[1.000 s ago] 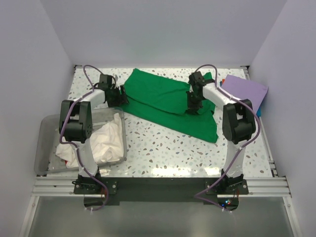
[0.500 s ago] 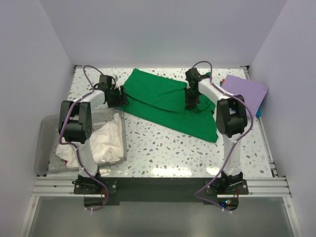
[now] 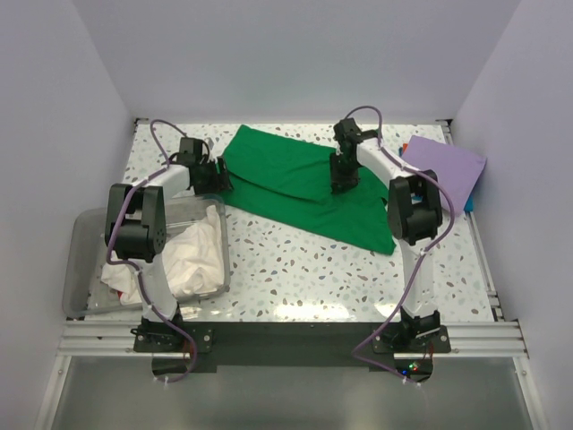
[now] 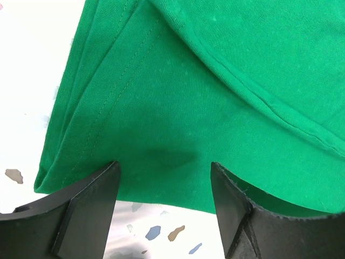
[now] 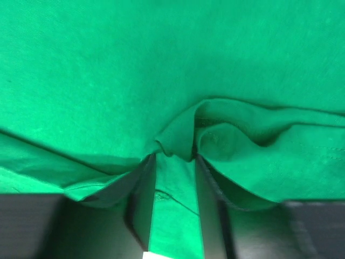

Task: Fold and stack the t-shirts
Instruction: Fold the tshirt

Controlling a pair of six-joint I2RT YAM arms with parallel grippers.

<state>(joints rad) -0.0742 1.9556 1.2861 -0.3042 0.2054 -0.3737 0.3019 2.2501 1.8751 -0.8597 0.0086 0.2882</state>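
Top external view is showing the green shirt [image 3: 295, 184] lying on the far half of the speckled table [image 3: 295, 269]. Its long axis is running from far left down to near right, and one layer is lying doubled over another. The left gripper [image 3: 213, 175] is sitting at the shirt's left end, with its jaws standing wide and holding nothing. In the left wrist view, the folded corner is lying flat between those jaws and reaching away ahead of them. By my judgement this arm is the nearer one for taking that end, and it is needing only to drop and close.

The right gripper [image 3: 343, 182] is hovering low over the far right part of the shirt. Its jaws are standing slightly parted, with a small raised pucker of cloth sitting between the tips, seemingly loose rather than pinched.

The cloth is looking like soft, limp knit with double-stitched hems, creasing easily. A purple shirt [image 3: 448, 163] is lying flat at the right edge. White shirts [image 3: 192, 255] are sitting crumpled in the clear bin [image 3: 81, 269] at near left.
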